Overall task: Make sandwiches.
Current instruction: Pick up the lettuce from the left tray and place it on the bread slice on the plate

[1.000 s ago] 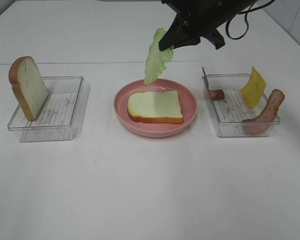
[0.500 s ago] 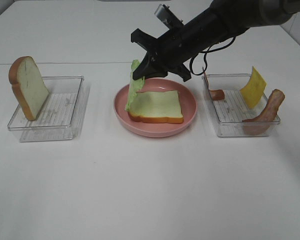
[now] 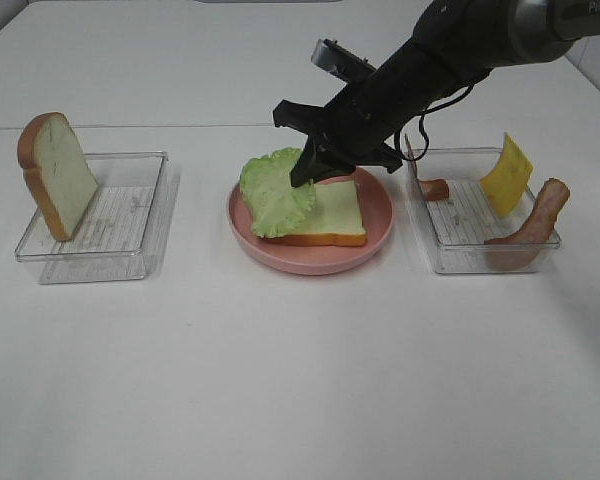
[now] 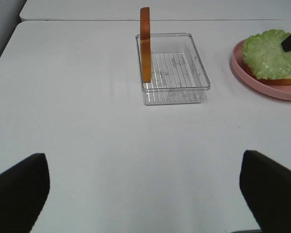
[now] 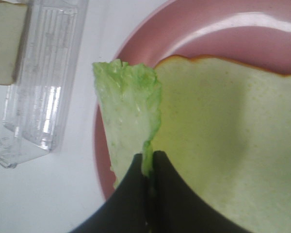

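Sandwich [image 3: 325, 228] barely begun: bottom bread slice [image 3: 338, 208] lies flat on pink plate [image 3: 382, 215], mid-table. Right gripper [image 3: 304, 176] pinches lettuce leaf [image 3: 273, 192] by one edge, probably so it drapes flat over the bread. Left gripper [image 4: 143, 158] spread wide, empty, facing spare slice [image 4: 145, 43] propped in clear tray [image 4: 184, 90].

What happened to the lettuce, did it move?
Yes. The lettuce came down and leftward: a second ago it hung above the plate's far rim, now it drapes over the bread's left side, pinched by the right tool.
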Robot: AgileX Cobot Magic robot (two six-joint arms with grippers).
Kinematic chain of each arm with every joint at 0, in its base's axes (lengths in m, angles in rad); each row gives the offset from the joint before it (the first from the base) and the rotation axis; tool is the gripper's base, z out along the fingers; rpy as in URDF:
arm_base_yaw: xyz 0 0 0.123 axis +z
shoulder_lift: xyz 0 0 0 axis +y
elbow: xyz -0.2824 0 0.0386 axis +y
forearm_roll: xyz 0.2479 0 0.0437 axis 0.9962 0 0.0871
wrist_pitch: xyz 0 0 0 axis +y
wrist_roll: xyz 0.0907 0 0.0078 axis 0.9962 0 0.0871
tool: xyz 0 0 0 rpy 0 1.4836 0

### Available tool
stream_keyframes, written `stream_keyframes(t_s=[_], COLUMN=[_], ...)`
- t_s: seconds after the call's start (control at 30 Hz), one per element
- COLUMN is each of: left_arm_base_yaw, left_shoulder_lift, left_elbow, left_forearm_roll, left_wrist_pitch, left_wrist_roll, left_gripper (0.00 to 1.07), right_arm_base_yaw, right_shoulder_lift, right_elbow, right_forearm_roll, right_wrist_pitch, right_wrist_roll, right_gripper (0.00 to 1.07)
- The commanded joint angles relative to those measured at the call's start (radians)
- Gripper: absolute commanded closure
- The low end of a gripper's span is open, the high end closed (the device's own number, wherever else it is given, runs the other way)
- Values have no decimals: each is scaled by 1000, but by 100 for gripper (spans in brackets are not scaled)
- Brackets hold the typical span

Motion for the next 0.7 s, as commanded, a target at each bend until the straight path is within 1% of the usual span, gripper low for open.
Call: stream_keyframes(t_s=[0.03,0.17,0.6,0.63,0.67,0.7], left_arm_base_yaw=[-1,-1,-1,-1,-1,-1], left_shoulder_lift=[-22,-22,-22,-22,-22,-22], left_elbow=[6,6,6,6,6,6], left_forearm_roll=[-5,-5,-5,-5,-5,-5], left_wrist_pitch=[-13,-13,-13,-13,-13,-13], left_wrist_roll=[-5,-5,-5,-5,-5,-5], left_gripper=[4,4,4,4,4,4], right_arm_base_yaw=[0,0,0,0,0,0], right_shoulder_lift=[0,0,0,0,0,0], right_elbow=[-5,-5,-5,-5,-5,-5], right_forearm_roll=[-73,-125,-151,-161,-161,-170], right_wrist_pitch=[-20,-31,-36,-30,-30,-29], right_wrist_roll=[63,94,101,101,101,101], right_gripper=[107,107,107,100,100,93])
